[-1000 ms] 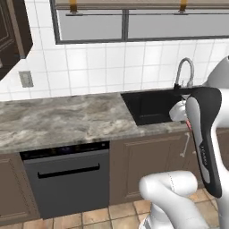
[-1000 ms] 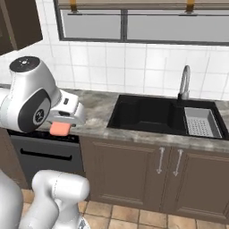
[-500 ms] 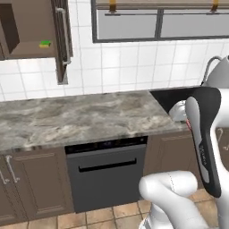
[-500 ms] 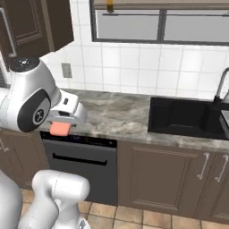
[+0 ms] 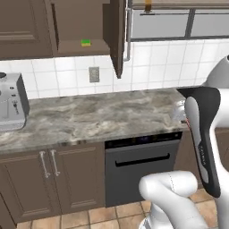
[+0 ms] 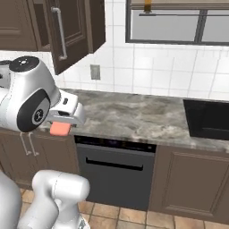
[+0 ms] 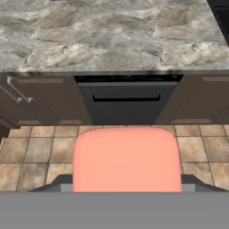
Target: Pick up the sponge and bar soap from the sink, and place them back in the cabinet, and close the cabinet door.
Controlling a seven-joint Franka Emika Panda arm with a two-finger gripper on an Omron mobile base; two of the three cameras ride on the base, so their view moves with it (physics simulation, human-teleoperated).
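Bar soap [image 7: 127, 159] sits large in the lower middle of your hand view, clamped in the gripper [image 6: 59, 128]; in the right base view you see it as a pink block at the left, under the white hand, in front of the bench [image 6: 134, 117] edge. Past it, the dishwasher [image 5: 141, 167] stands at the lower middle of the left base view beneath the marbled bench. Further back, at the top of that view, the cabinet [image 5: 76, 27] stands open, the sponge [image 5: 85, 43] lying on its shelf. Its cabinet door [image 6: 69, 31] swings out at the upper left of the right base view. The sink [image 6: 208, 118] shows at the right edge.
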